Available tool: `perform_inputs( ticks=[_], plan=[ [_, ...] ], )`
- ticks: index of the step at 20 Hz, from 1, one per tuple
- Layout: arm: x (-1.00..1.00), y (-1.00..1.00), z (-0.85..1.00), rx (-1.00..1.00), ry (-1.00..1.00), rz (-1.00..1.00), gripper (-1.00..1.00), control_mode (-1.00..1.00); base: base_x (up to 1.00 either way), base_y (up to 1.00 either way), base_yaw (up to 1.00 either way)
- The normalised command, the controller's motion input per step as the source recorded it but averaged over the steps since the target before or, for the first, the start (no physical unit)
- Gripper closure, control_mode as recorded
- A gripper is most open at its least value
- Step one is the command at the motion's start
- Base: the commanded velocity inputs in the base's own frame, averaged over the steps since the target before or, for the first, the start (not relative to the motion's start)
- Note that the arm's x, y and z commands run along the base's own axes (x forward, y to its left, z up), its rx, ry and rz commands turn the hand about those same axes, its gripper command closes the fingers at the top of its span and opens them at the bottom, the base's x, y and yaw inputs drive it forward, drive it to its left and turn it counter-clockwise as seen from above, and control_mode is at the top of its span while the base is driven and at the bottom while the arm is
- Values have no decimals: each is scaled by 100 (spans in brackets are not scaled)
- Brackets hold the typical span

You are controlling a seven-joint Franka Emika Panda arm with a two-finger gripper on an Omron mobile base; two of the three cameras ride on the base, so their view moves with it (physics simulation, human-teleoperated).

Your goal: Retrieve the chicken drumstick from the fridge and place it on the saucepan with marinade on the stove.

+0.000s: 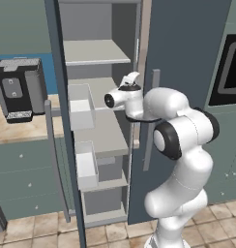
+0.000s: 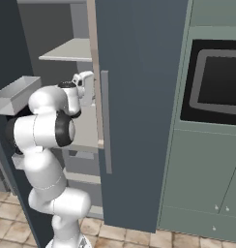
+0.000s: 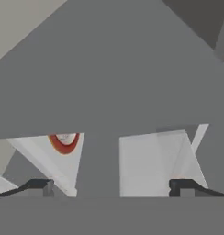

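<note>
A: Where is your claw?

B: My claw is inside the fridge, centre of the left base view, between the pale shelves. Its jaws stand wide apart and hold nothing.

A: And the drumstick?

B: In the hand view, left of centre, I see a red-rimmed round thing under a grey ledge. I cannot tell whether that is the drumstick.

The light is soft and even, with no glare. The pictures look a bit blurry. Faint shadows darken the tall blue-grey fridge inside.
</note>
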Motion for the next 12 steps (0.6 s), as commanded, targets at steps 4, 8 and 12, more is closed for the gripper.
perform_inputs(
  ticks=[4, 8, 12],
  plan=[
    [-51, -66, -13, 0, 0, -24, -100, -100, 0, 0, 0],
    [-96, -57, -6, 0, -3, -25, -100, -100, 0, 0, 0],
    [-100, -76, -3, 0, 0, -29, -100, -100, 0, 0, 0]
  ],
)
